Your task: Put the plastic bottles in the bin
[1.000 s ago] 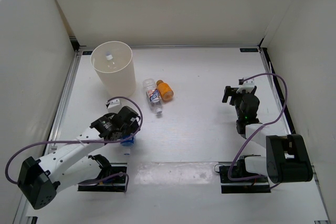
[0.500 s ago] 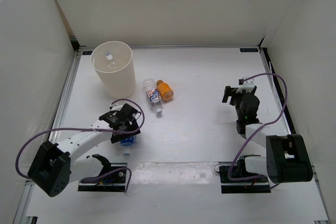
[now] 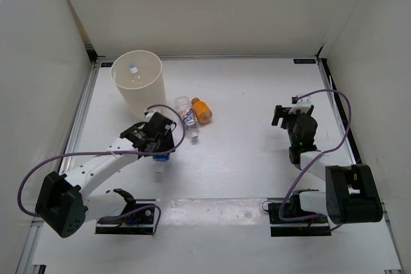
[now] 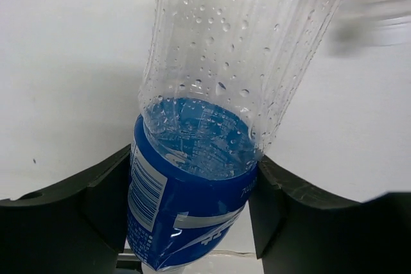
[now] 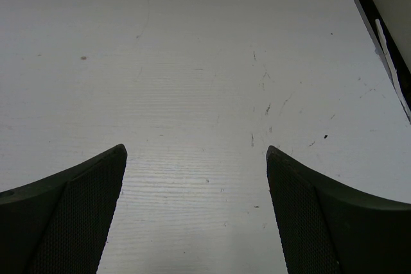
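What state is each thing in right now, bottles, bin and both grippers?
blue-label bottle: clamped by the left gripper
white-pink label bottle: lying on the table, loose
orange bottle: lying beside it, loose
bin: upright, open-topped, clear item inside
left gripper: shut on the blue-label bottle
right gripper: open, empty

Lighting: bright, diffuse, even; shadows soft. Glare: pale sheen on table (image 3: 244, 113), near edge. Blur: left-wrist view, upper right corner.
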Controlling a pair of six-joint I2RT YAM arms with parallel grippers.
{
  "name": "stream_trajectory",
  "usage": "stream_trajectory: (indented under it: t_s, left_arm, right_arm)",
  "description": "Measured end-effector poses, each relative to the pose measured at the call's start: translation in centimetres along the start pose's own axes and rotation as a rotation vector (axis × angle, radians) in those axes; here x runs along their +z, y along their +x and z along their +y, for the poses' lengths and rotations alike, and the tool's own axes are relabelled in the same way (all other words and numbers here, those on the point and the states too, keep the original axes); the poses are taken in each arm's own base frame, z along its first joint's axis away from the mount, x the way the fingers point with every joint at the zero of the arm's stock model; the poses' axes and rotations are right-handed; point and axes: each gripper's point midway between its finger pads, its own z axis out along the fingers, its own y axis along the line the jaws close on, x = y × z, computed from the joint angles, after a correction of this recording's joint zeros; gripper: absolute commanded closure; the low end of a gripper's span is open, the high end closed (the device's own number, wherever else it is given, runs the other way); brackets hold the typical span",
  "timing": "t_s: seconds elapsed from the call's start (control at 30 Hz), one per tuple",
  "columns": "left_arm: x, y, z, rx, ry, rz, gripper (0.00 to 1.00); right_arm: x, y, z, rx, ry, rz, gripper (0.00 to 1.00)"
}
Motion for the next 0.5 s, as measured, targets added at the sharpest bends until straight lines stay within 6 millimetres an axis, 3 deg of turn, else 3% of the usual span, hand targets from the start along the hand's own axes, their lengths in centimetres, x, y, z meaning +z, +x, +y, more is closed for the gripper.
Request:
stream_trajectory:
  t_s: [0.3, 0.37, 0.5]
  left_arm:
    - [-7.6, -10.4, -9.5, 0.372, 0.206, -0.28, 0.65]
    - [-8.9, -12.3, -11.3, 0.449, 0.228, -0.326, 0.74]
    - [-12.3, -17.2, -14.5, 0.552, 0.267, -0.465, 0.79]
  right_arm:
    - [0.0, 0.0, 0.1, 0.0, -0.001, 0.0, 0.1]
    - [0.0, 0.0, 0.1, 0.0, -0.001, 0.0, 0.1]
    - [0.0, 0.0, 0.0, -0.001, 0.0, 0.0, 0.1]
